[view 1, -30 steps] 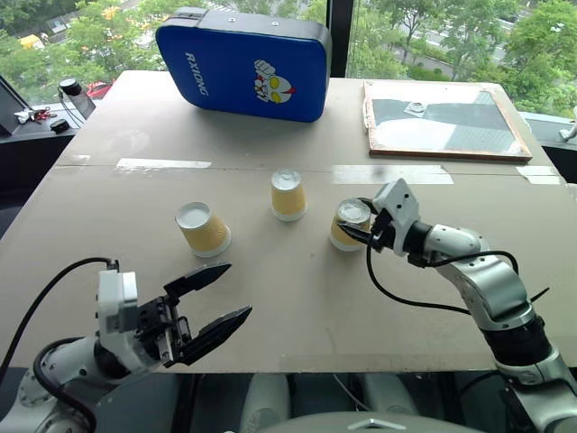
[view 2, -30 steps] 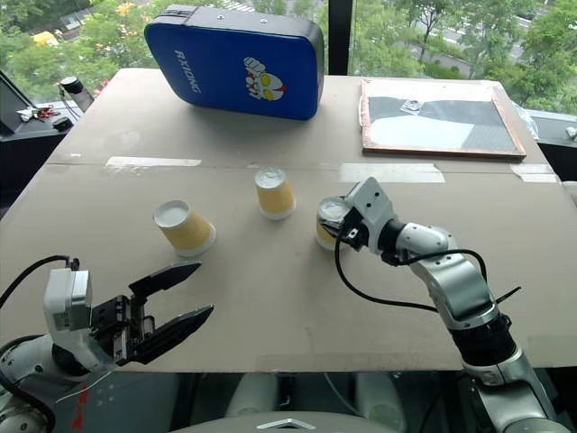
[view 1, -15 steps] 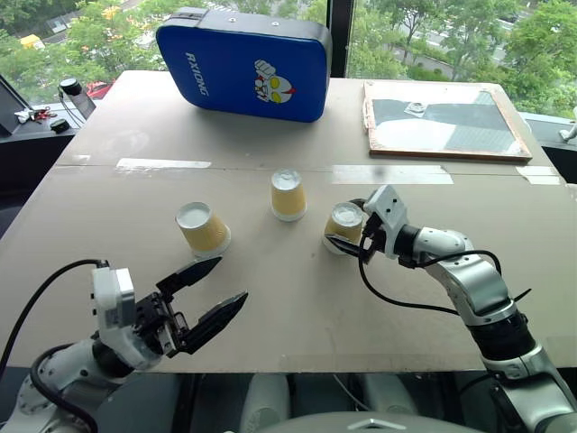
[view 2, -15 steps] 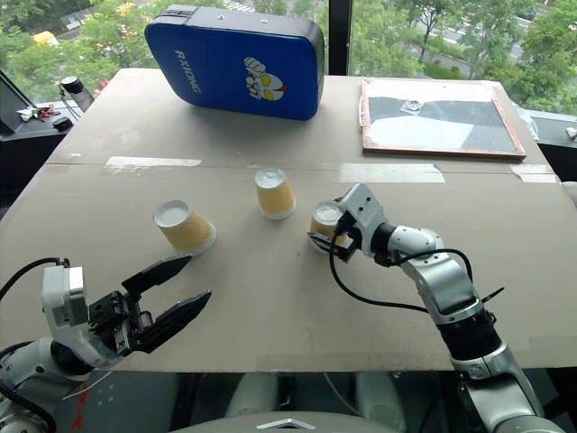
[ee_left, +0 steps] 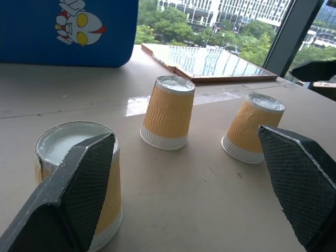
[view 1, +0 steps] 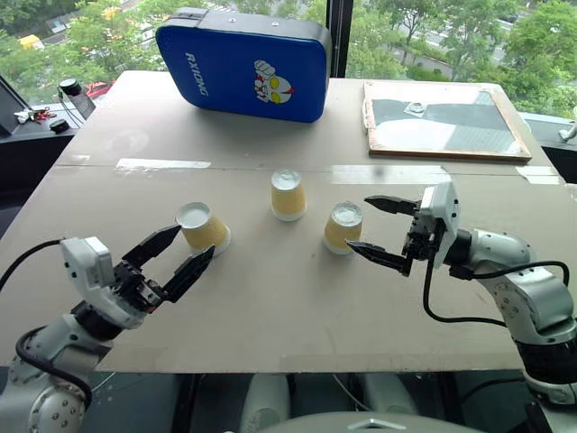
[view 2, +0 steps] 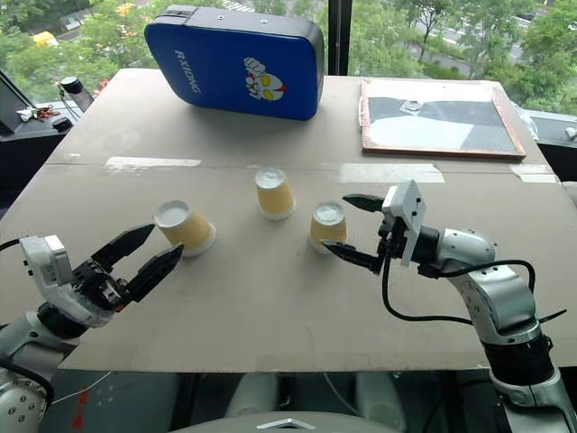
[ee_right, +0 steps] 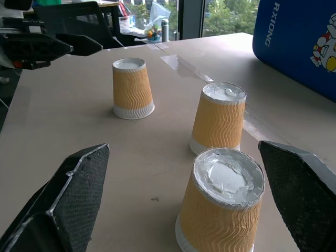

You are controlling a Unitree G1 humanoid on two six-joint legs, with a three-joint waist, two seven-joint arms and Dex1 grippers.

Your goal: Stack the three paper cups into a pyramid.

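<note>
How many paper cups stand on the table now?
3, all upside down: left cup near the left gripper, middle cup farther back, right cup before the right gripper. None stacked.

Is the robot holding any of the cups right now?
No. Both the left gripper and the right gripper are open and empty. All three paper cups stand upside down on the table, untouched.

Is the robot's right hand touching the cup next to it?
Apart. In the left eye view the right hand is open beside the nearest cup, with its lower fingertip showing in front of the cup.
</note>
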